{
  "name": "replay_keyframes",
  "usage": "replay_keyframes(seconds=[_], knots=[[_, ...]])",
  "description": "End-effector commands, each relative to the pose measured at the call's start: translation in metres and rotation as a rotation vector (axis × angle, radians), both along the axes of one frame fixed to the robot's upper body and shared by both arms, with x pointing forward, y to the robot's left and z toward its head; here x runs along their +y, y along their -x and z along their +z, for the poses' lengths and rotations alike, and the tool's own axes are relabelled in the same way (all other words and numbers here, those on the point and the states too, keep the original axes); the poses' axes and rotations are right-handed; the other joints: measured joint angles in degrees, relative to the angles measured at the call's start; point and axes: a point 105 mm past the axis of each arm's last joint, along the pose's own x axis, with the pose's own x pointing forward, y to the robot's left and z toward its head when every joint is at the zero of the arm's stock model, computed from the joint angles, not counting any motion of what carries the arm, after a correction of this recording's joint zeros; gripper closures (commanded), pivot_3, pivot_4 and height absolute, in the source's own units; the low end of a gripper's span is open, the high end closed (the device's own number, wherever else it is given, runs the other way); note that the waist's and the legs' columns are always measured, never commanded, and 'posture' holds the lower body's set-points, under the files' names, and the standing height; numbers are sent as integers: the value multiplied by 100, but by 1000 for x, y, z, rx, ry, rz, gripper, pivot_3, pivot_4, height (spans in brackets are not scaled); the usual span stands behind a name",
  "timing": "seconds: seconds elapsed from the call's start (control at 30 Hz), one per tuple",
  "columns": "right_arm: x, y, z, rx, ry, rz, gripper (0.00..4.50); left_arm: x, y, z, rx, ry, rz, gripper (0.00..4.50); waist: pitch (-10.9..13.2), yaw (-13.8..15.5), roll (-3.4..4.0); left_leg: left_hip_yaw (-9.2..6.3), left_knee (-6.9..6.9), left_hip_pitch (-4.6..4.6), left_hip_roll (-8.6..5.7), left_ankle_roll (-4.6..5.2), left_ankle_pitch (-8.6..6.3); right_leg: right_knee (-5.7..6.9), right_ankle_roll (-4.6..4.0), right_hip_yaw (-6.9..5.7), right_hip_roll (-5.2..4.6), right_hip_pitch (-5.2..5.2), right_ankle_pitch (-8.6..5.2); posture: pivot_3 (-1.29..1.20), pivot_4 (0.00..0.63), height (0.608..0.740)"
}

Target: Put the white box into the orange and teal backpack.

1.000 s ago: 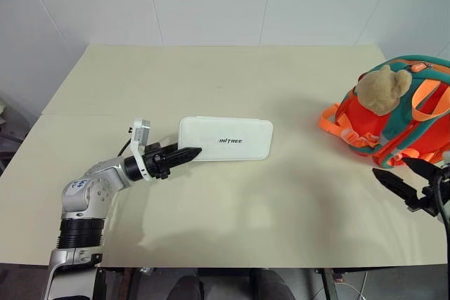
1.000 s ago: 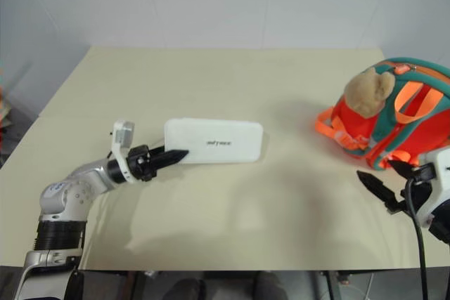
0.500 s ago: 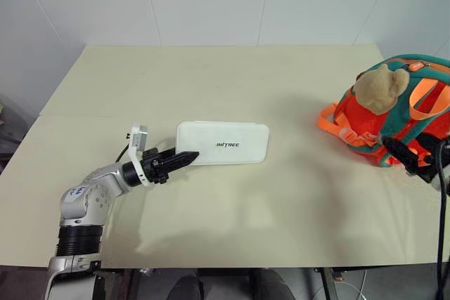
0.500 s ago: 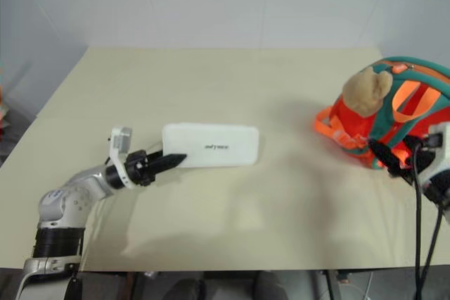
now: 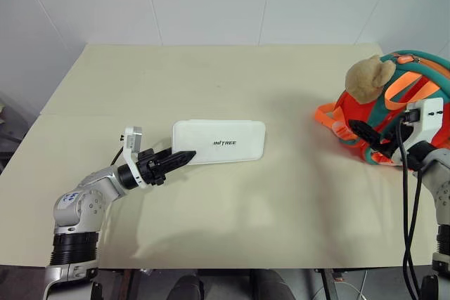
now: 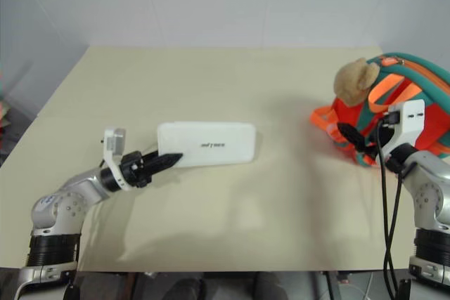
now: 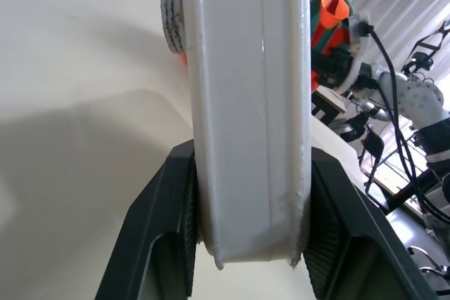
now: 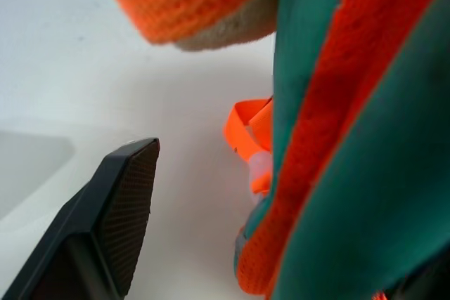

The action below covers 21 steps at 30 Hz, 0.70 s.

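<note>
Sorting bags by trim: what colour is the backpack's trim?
Teal, on the orange backpack; clearest in the left eye view.

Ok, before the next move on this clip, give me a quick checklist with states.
1. Left hand shut on the white box: ok; the wrist view shows a finger on each side of it.
2. Box lifted off the table: cannot tell.
3. Right hand open: ok.
4. Right hand at the orange and teal backpack: ok, at its front.
5. Backpack opening ready to take the box: cannot tell.
</note>
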Motion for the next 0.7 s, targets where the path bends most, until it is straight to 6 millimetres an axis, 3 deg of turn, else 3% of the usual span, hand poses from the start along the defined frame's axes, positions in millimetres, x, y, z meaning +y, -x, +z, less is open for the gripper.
replay_keyframes(seconds=[0.03,0.07,0.17,0.5,0.6,0.7], knots=[[1,-4,7,-56,-22,-26,0,4,6,15,-63,29,9,2931,0,-4,0,0,1,0,0,0,0,-2,0,0,0,0,0,0,150,740],[2,-5,5,-53,-33,-26,0,4,6,14,-62,30,10,2931,0,-4,0,0,2,0,0,1,0,-2,0,0,1,0,0,0,150,740],[13,-9,4,-75,-43,-2,620,4,7,15,-61,32,10,2931,0,-4,0,0,5,2,0,1,0,4,0,0,0,0,0,0,150,740],[40,-12,8,-116,-81,99,3907,22,0,24,-100,-7,58,2931,0,-25,0,0,2,5,1,-2,1,6,-3,0,3,0,2,0,150,740],[49,-12,9,-107,-97,143,3948,29,-3,30,-114,-5,85,2931,0,-40,0,0,2,4,1,-1,1,4,-2,0,3,0,2,0,150,740],[71,-7,18,-107,-139,258,3948,36,-5,34,-124,-13,108,2931,0,-79,1,-1,1,4,3,-1,1,6,-2,0,3,-1,2,0,150,740]])
